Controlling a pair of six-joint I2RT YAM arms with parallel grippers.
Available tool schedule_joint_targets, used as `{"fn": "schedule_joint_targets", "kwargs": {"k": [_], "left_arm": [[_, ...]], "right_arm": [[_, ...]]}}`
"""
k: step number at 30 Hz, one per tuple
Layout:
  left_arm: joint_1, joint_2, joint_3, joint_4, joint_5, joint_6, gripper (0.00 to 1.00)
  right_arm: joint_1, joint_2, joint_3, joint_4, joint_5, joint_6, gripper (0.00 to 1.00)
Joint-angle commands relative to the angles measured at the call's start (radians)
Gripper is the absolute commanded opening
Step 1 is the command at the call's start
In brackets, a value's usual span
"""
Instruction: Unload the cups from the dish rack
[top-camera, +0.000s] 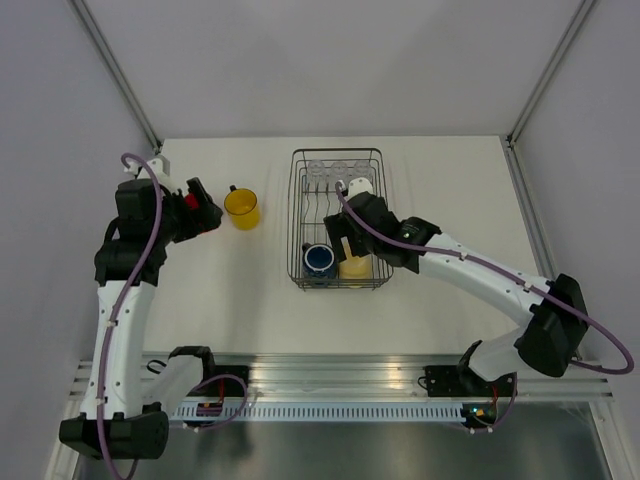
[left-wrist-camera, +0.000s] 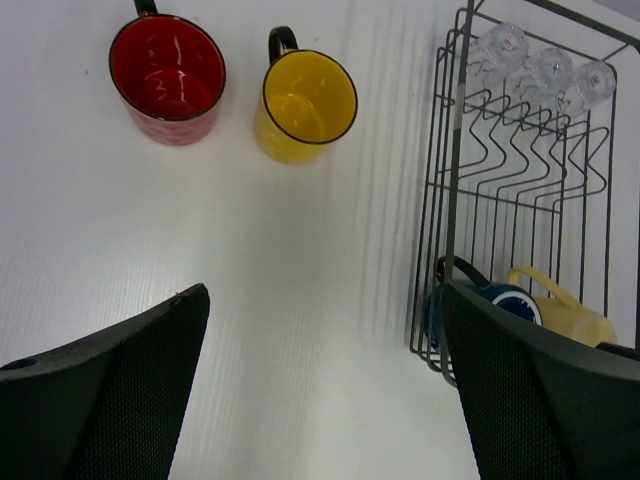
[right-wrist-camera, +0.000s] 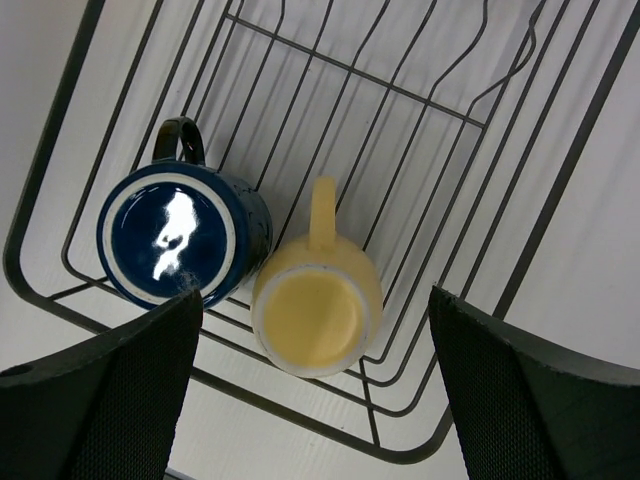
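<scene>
No legible text or markings.

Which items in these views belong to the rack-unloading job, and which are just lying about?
Part of the job:
- dish rack
- in it: dark blue mug, cream mug, glass tumblers
- already out on the table: red mug, orange-yellow mug

Not part of it:
- no other loose item shows; only the table and the mounting rail

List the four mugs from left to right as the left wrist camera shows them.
In order: red mug → orange-yellow mug → dark blue mug → pale cream-yellow mug; the last two sit in the dish rack.
</scene>
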Motion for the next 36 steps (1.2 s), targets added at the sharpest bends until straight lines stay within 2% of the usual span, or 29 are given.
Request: {"fn": "schedule_joint_targets", "kwargs": {"k": [1,5,11,27,30,33,34,36], "left_arm": [[-0.061,-0.059,-0.061,0.054,0.018,-0.008,1.00],[-0.105,-0.096,-0.140,0.069,-0.026,0.005,1.00],[-0.114,-0.104,-0.224,0.106,-0.051,0.017,1.00],[-0.117,-0.128,-0.269,0.138,-0.034,0.023,1.00],[-0.117,-0.127,-0.270,0.138,-0.026,0.023,1.00],[-0.117,-0.134,-0.272,0.138,-0.026,0.025,1.00],[-0.117,-0.136,-0.273,0.138,-0.025,0.025,1.00],[-0.117,-0.139,-0.273,0.141,-0.020,0.025,1.00]], "right_arm": [[0.004,0.033,-0.008,-0.009,0.019,-0.005,0.97],[0.002,0.079,-0.010,-0.001,0.023,-0.003,0.97],[0.004,0.136,-0.027,-0.003,0.048,0.006,0.95],[-0.007,0.190,-0.131,0.059,0.022,0.017,0.91],[-0.010,0.183,-0.134,0.066,0.022,0.018,0.86],[-0.010,0.168,-0.128,0.059,0.022,0.013,0.70],[-0.010,0.154,-0.126,0.059,0.023,0.013,0.61],[-0.011,0.130,-0.122,0.054,0.025,0.012,0.55]]}}
